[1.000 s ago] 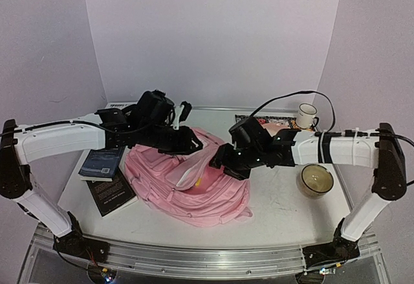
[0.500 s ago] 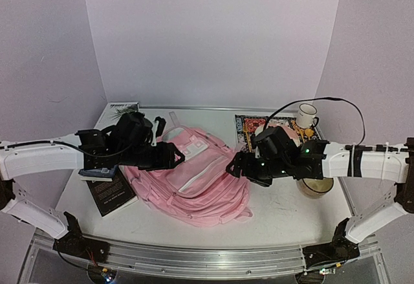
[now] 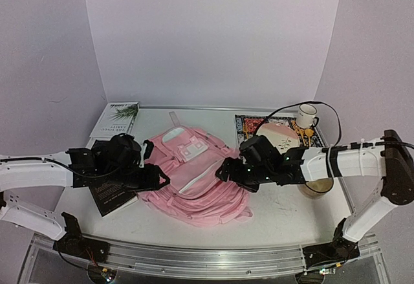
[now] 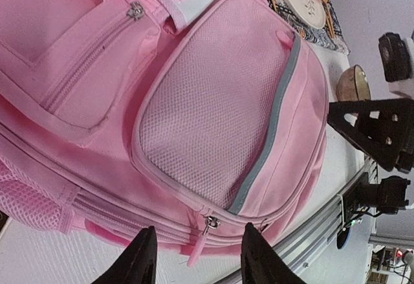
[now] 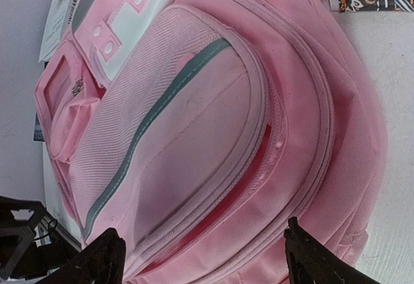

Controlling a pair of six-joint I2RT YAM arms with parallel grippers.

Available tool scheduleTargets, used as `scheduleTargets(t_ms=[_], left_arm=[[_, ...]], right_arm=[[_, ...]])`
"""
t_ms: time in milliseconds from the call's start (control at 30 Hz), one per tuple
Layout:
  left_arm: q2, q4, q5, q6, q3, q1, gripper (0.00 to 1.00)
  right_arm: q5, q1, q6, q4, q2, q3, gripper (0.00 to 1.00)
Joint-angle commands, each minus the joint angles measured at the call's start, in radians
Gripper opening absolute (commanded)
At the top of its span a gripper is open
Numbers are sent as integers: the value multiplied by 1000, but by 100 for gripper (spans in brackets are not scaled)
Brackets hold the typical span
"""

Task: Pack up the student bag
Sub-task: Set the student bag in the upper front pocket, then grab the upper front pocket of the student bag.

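Large soft pink fabric backpack (image 3: 194,184) lies flat in the middle of the bench, a little toward the left edge. Front faces up, and the white-pink snap patch (image 3: 187,148) points toward the far edge. The mesh front pocket with a grey stripe (image 4: 272,112) is unzipped. Its metal pull with a pink tab (image 4: 206,227) sits at the near-side end.

Left gripper (image 3: 158,180) is low at the bag's left flank. In the wrist view its fingers are spread apart (image 4: 197,258), holding nothing, with the pink tab just beyond the tips.

Right gripper (image 3: 223,171) is over the bag's right flank, fingers wide apart (image 5: 204,258) and gripping nothing. Below it a darker pink slit (image 5: 255,167) runs along the seam behind the front pocket; the zip there is open.

Off the bag:
- A white book with a green plant on its cover (image 3: 116,119) is at the far left corner.
- A dark-covered book (image 3: 111,196) lies by the left edge, partly under the left arm and touching the bag's side.
- A patterned dark mat (image 3: 249,127) carrying a pale round plate (image 3: 283,138) is toward the far right corner.
- A white mug (image 3: 306,115) stands just beyond the plate.
- A tan round bowl (image 3: 318,187) is near the right edge, half hidden by the right arm.
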Motion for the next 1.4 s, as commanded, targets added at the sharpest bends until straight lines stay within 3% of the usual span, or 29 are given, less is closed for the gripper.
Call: scheduleTargets(t_ms=[0,433,667,1033,1367], left_arm=[[-5,14,-14,21,-9,-55,43],[65,-10,-113,36,-10,-108,38],[78,-115,-178,45,24,-114,36],[137,-134,-168,81,56,-125,33],[157,-132,-142,83,79,-128,28]], right_arm=[[21,-10,43,13,78,58,85],[-111,-27,47,132,183,88,58],[-107,-28,44,141,162,70,56],[-135,-116,-17,131,66,11,59],[-223,-207,-98,107,168,121,59]])
